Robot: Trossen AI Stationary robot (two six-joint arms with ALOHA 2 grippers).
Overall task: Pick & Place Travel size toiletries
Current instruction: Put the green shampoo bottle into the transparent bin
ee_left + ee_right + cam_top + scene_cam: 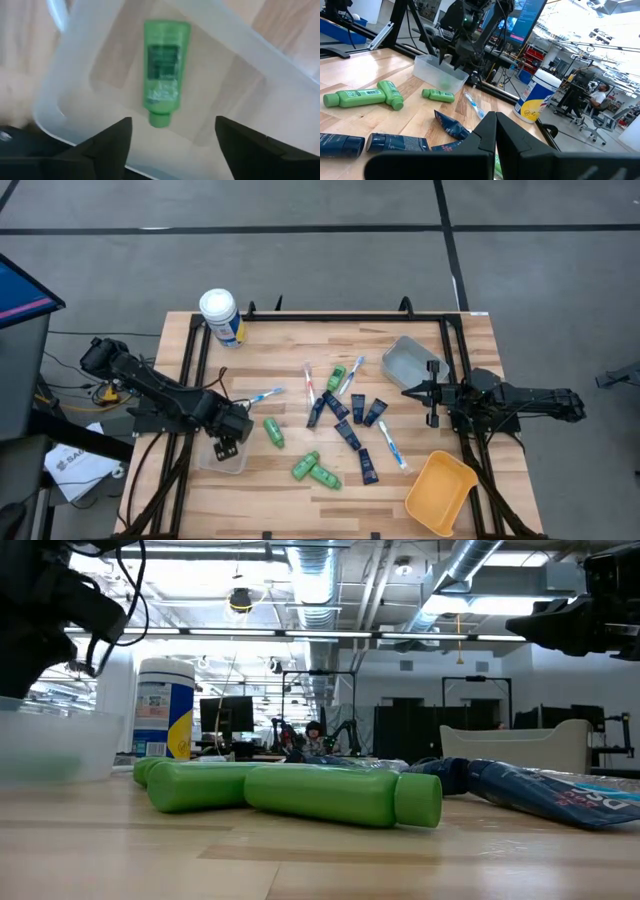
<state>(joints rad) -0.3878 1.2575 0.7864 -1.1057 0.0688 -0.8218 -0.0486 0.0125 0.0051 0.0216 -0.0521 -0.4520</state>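
Observation:
My left gripper [172, 125] hangs open, pointing down over a clear plastic bin [232, 462] at the table's near left. A green bottle [162, 70] lies flat on the bin's floor, below the fingers and apart from them. More travel size toiletries lie on the wood in the middle: green bottles [273, 432] [305, 466], navy tubes [347, 434] [369, 466] and toothbrushes [265, 395] [391, 445]. My right gripper [432, 393] waits shut at the right side, pointing level toward the table's middle.
A white-lidded canister [222, 317] stands at the far left corner. A clear tray [408, 362] sits at the far right and a yellow bin [440, 492] at the near right. Black frame rails [196, 370] run along both sides.

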